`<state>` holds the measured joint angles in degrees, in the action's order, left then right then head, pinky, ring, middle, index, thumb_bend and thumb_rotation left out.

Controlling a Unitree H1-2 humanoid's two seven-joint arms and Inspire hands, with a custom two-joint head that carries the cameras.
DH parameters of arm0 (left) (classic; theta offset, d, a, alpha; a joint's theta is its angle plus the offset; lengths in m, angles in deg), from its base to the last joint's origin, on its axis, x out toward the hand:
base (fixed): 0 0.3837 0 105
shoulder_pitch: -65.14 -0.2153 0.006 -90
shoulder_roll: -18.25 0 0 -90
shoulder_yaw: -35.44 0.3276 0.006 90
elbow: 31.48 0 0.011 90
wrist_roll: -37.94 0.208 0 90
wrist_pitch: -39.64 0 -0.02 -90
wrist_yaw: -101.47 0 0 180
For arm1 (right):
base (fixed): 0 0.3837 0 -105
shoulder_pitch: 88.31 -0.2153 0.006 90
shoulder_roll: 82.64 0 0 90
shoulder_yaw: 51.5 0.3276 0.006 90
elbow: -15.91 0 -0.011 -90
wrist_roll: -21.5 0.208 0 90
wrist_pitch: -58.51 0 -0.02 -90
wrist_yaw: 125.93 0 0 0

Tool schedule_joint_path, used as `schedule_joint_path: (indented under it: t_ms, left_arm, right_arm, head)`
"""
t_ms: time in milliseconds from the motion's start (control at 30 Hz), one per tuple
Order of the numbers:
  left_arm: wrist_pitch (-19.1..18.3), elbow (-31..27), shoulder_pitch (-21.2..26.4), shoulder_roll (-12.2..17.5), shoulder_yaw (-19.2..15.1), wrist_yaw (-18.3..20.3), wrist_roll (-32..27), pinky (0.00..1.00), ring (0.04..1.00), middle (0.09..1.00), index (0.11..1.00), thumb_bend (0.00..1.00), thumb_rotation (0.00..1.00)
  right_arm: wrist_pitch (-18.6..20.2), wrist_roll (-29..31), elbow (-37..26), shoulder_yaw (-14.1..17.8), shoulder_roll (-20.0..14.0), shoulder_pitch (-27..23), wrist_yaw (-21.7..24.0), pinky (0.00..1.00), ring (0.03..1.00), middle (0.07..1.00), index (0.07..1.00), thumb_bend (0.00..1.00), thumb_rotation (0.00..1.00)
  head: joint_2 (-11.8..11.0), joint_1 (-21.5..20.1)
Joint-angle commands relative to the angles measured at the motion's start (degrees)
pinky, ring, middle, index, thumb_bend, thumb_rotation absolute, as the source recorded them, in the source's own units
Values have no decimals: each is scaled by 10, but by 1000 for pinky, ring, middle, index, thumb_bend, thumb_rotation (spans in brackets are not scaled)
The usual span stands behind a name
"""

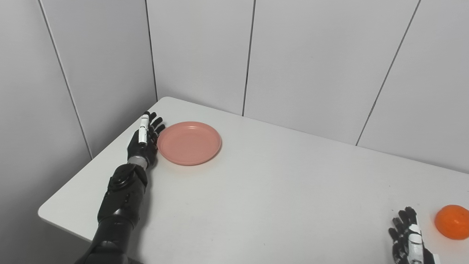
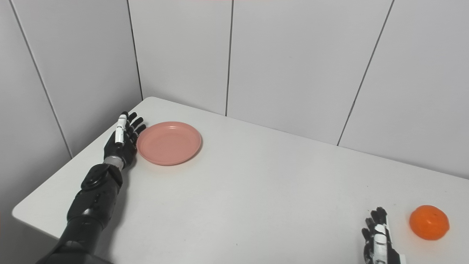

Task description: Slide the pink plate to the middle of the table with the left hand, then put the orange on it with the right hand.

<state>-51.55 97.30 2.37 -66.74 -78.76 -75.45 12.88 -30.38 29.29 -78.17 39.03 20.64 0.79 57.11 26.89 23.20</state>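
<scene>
Shallow pink plastic plate (image 1: 189, 142) sits far-left on white desk (image 1: 263, 190); likely light, stiff, slides easily if pushed at its left rim, where empty, splayed left hand (image 1: 146, 138) is set. Round orange (image 1: 453, 222) near-right, firm; right hand (image 1: 408, 238) beside it, unclenched, holding nothing.

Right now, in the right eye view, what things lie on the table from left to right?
Left robot hand → pink plate → right robot hand → orange.
</scene>
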Motion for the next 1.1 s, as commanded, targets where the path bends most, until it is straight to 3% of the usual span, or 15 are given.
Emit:
schedule_joint_path:
  t_ms: [0,233,433,700,1067]
  left_arm:
    - [0,-1,25,-5,4,4,-1,941,913,907,892,362,1000]
    - [-10,-17,26,-25,16,-1,1,922,907,901,876,379,1000]
    - [-9,-12,26,-36,26,17,-2,930,909,909,899,378,1000]
    - [-31,-48,16,-64,35,18,-5,930,911,911,899,366,1000]
    - [-50,-73,10,-83,59,42,-2,941,908,906,900,373,1000]
  right_arm:
    - [-6,1,-14,1,4,-12,1,1000,987,984,984,195,1000]
    - [-8,2,-11,1,6,-11,2,1000,989,986,990,208,1000]
    - [-8,-3,-12,-1,9,-11,0,1000,983,981,986,210,1000]
    - [-14,-11,-10,-2,15,-8,-2,1000,975,972,977,220,1000]
    - [-22,-18,-4,-6,24,-9,-5,992,967,967,966,240,1000]
  head:
    - [0,-3]
    - [4,-8]
    - [8,-16]
    - [14,-29]
    - [23,-67]
